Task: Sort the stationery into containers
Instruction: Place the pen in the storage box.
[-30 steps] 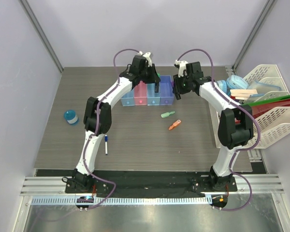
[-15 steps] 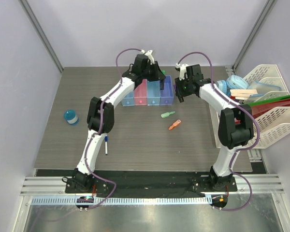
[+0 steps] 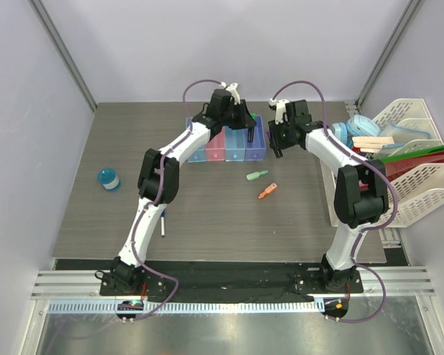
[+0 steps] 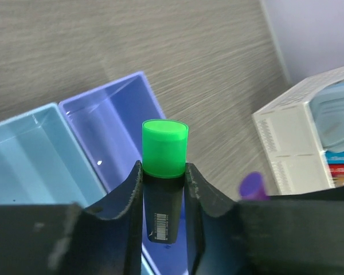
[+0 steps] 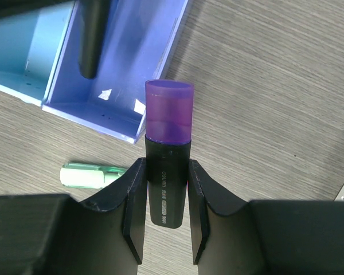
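My left gripper point(image 4: 163, 172) is shut on a black highlighter with a green cap point(image 4: 164, 149) and holds it above the purple bin point(image 4: 112, 126), next to the light blue bin point(image 4: 28, 154). My right gripper point(image 5: 166, 172) is shut on a black highlighter with a purple cap point(image 5: 169, 132), just right of the purple bin point(image 5: 120, 69). In the top view the left gripper point(image 3: 244, 126) hangs over the right end of the row of four bins point(image 3: 207, 154). The right gripper point(image 3: 276, 140) is beside that end.
A green piece point(image 3: 257, 176) and an orange piece point(image 3: 267, 191) lie in front of the bins. A blue disc point(image 3: 108, 178) sits at the far left. A blue-capped marker point(image 3: 163, 222) lies beside the left arm. White racks point(image 3: 414, 177) with folders stand on the right.
My left gripper has moved right along the row of bins with the green-capped highlighter, from above the light blue bin to above the purple one. My right gripper has barely moved.
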Robot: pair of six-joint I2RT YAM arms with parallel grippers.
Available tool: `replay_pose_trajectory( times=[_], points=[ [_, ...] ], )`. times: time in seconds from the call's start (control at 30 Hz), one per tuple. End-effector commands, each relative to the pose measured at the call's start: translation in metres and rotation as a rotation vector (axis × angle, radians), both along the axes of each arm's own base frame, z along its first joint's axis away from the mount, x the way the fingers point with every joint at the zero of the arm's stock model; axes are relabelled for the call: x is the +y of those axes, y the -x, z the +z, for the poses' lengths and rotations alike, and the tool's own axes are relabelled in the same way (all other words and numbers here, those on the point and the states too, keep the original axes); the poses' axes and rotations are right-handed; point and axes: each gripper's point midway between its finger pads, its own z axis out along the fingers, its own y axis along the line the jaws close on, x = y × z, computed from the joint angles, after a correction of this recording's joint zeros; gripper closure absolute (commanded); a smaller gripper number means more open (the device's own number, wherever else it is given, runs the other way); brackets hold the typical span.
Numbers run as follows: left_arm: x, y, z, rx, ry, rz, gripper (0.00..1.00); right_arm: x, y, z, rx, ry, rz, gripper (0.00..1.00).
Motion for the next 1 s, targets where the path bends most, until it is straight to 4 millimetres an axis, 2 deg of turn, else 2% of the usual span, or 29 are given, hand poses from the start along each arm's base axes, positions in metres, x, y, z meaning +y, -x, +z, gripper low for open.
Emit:
replay_pose_trajectory(
  times=[0.0,0.07,0.13,0.23,0.3,0.33,0.37,0.47,0.5,0.57,0.6,0.67,0.7,0.73,0.77,0.8,0.83,0.87,0.93,0.97],
  points=[
    [0.000,-0.009,0.000,-0.052,-0.009,-0.009,0.65,0.000,-0.012,0.032,-0.098,-0.017,-0.005,0.93],
    [0.003,-0.010,0.001,-0.052,-0.012,-0.002,0.53,0.002,-0.014,0.035,-0.104,-0.026,-0.003,0.93],
    [0.006,-0.012,0.003,-0.058,-0.014,0.004,0.52,0.003,-0.016,0.039,-0.112,-0.031,-0.003,0.94],
    [0.014,-0.017,0.022,-0.083,0.005,0.022,0.39,0.006,-0.023,0.044,-0.126,-0.041,-0.001,0.94],
    [0.020,-0.021,0.046,-0.117,0.027,0.030,0.38,0.008,-0.028,0.042,-0.120,-0.046,-0.001,0.94],
    [0.023,-0.021,0.054,-0.124,0.031,0.032,0.38,0.009,-0.033,0.048,-0.134,-0.054,-0.004,0.95],
    [0.029,-0.020,0.074,-0.148,0.042,0.035,0.38,0.011,-0.037,0.044,-0.127,-0.057,-0.004,0.96],
    [0.046,-0.012,0.095,-0.177,0.001,0.019,0.39,0.018,-0.047,0.052,-0.143,-0.086,0.005,0.96],
    [0.057,-0.002,0.103,-0.181,-0.034,0.022,0.39,0.023,-0.050,0.047,-0.136,-0.094,0.014,0.96],
    [0.078,0.007,0.110,-0.241,-0.121,0.005,0.37,0.030,-0.059,0.055,-0.157,-0.110,0.024,0.96],
    [0.091,0.021,0.113,-0.252,-0.170,0.003,0.35,0.032,-0.063,0.046,-0.142,-0.111,0.026,0.96],
    [0.118,0.030,0.097,-0.282,-0.315,-0.011,0.34,0.042,-0.070,0.050,-0.152,-0.131,0.042,0.97],
    [0.130,0.042,0.075,-0.242,-0.370,-0.022,0.34,0.047,-0.072,0.049,-0.151,-0.139,0.052,0.97],
    [0.142,0.055,0.077,-0.240,-0.409,-0.035,0.34,0.053,-0.077,0.048,-0.153,-0.148,0.066,0.97],
    [0.155,0.060,0.068,-0.239,-0.465,-0.057,0.34,0.058,-0.079,0.047,-0.153,-0.155,0.073,0.96],
    [0.167,0.071,0.049,-0.185,-0.503,-0.062,0.34,0.061,-0.082,0.046,-0.155,-0.161,0.078,0.96],
    [0.176,0.077,0.047,-0.181,-0.539,-0.074,0.35,0.065,-0.088,0.046,-0.163,-0.170,0.083,0.97],
    [0.189,0.087,0.033,-0.125,-0.590,-0.081,0.37,0.071,-0.090,0.046,-0.165,-0.179,0.095,0.97],
    [0.201,0.101,0.017,-0.074,-0.647,-0.122,0.41,0.077,-0.098,0.055,-0.188,-0.196,0.100,0.97],
    [0.210,0.110,0.009,-0.032,-0.680,-0.132,0.46,0.080,-0.101,0.048,-0.178,-0.200,0.104,0.97]
  ],
)
